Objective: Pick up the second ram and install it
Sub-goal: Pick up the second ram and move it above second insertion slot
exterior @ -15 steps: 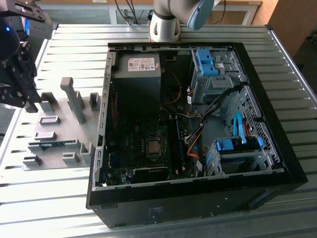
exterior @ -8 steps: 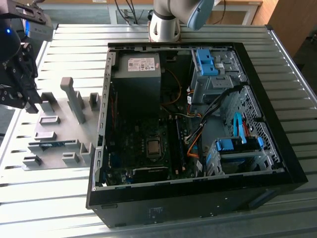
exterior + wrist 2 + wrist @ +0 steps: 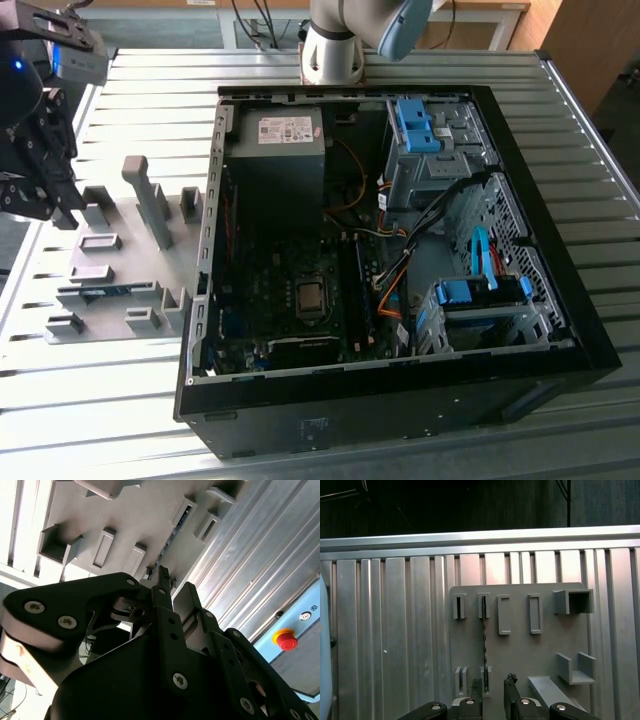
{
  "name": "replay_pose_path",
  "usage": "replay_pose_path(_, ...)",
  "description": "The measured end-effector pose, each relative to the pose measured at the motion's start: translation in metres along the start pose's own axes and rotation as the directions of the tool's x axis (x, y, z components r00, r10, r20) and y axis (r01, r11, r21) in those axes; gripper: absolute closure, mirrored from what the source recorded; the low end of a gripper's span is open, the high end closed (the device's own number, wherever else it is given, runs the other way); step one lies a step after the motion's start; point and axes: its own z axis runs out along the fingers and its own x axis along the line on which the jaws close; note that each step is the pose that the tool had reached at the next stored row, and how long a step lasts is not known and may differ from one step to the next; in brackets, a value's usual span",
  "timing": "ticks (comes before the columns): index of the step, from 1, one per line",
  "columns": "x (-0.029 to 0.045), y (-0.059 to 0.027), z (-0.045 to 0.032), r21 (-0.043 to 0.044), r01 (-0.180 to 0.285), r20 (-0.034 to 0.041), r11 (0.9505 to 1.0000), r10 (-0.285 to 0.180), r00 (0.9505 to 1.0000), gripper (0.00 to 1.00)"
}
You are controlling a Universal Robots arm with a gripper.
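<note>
The second ram (image 3: 105, 292) is a thin blue stick standing on edge in the slots of the grey fixture plate (image 3: 120, 225), at the exterior view's left. In the first wrist view the ram (image 3: 483, 640) shows edge-on as a dark line running between two pairs of slots. My gripper (image 3: 45, 205) hangs over the far left edge of that plate, apart from the ram. Its fingertips (image 3: 475, 686) stand open, with the gripper (image 3: 492, 685) above the ram's near end and nothing between them. In the second wrist view the ram (image 3: 167, 542) lies beyond the gripper (image 3: 175, 582).
An open black computer case (image 3: 560, 330) lies in the middle of the ribbed metal table (image 3: 150, 80), with the green motherboard (image 3: 290, 290) and its long black slots (image 3: 352, 290) inside. Tall grey blocks (image 3: 150, 195) rise from the fixture plate. The arm's base (image 3: 335, 50) stands behind the case.
</note>
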Motion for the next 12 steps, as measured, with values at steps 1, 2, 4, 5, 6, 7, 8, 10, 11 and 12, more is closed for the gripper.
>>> replay_pose_path(1,0.0000,0.0000,0.0002,0.0000,0.000,0.0000,1.0000,0.000,1.0000,0.69)
replay_pose_path(2,0.0000,0.0000,0.0004,0.0000,0.000,0.0000,1.0000,0.000,1.0000,0.69)
replay_pose_path(4,0.0000,0.0000,0.0009,0.0000,0.000,0.0000,1.0000,0.000,1.0000,0.69)
replay_pose_path(5,0.0000,0.0000,0.0012,0.0000,0.000,0.0000,1.0000,0.000,1.0000,0.69)
replay_pose_path(6,0.0000,-0.0001,0.0015,0.0000,0.000,0.0001,1.0000,0.000,1.0000,0.69)
replay_pose_path(7,0.0000,0.0000,0.0018,0.0000,0.000,0.0000,1.0000,0.000,1.0000,0.69)
replay_pose_path(8,0.0000,0.0000,0.0020,0.0000,0.000,0.0000,1.0000,0.000,1.0000,0.69)
replay_pose_path(10,0.0000,-0.0001,0.0024,0.0000,0.000,0.0000,1.0000,0.000,1.0000,0.69)
replay_pose_path(11,0.0000,-0.0001,0.0027,0.0000,0.000,0.0000,1.0000,0.000,1.0000,0.69)
replay_pose_path(12,0.0000,-0.0001,0.0029,0.0000,0.000,0.0000,1.0000,0.000,1.0000,0.69)
